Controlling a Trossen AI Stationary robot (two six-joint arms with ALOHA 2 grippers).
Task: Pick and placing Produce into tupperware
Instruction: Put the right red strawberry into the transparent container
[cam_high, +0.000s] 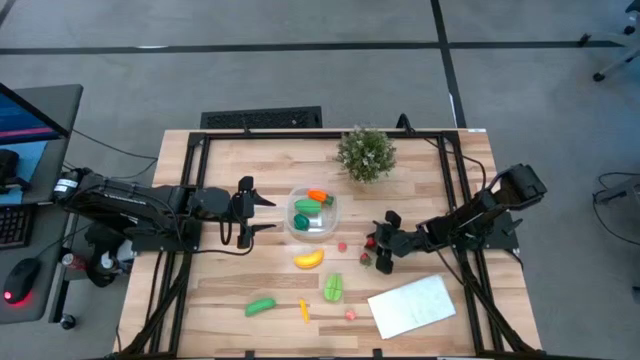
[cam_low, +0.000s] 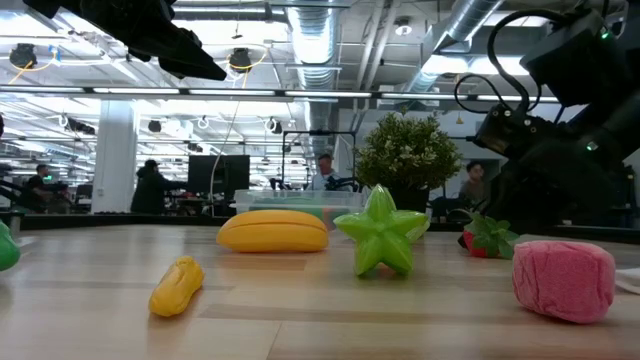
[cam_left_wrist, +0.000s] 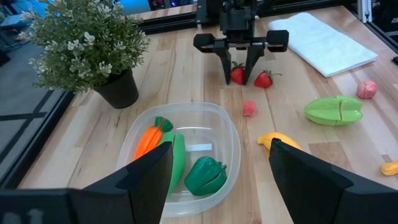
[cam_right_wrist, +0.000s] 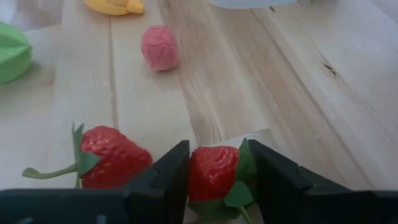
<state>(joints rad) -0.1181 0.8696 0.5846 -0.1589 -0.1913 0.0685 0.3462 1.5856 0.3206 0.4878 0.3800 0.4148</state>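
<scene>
The clear tupperware (cam_high: 312, 214) stands mid-table and holds an orange carrot (cam_left_wrist: 147, 140) and two green pieces (cam_left_wrist: 205, 175). My left gripper (cam_high: 252, 211) is open and hovers just left of the tupperware. My right gripper (cam_high: 378, 241) is low, right of the tupperware, shut on a red strawberry (cam_right_wrist: 212, 172). A second strawberry (cam_right_wrist: 114, 156) lies on the wood just outside one finger. Loose on the table lie a yellow banana (cam_high: 308, 259), a green ridged fruit (cam_high: 333, 287), a green cucumber (cam_high: 260, 306), a small orange piece (cam_high: 304, 311) and two pink berries (cam_high: 342, 246). My right gripper pinches the strawberry's red body (cam_right_wrist: 205, 168) between its two fingers, one on each side. The fingers (cam_left_wrist: 226, 67) slant down at it from the table's right side. The strawberry seems to sit on the wood, its green leaves (cam_right_wrist: 239, 186) toward the wrist.
A potted plant (cam_high: 366, 152) stands behind the tupperware near the far edge. A flat white sheet (cam_high: 412, 305) lies at the near right. The table's dark frame rails (cam_high: 190, 200) run along both sides. Bare wood shows at the near left.
</scene>
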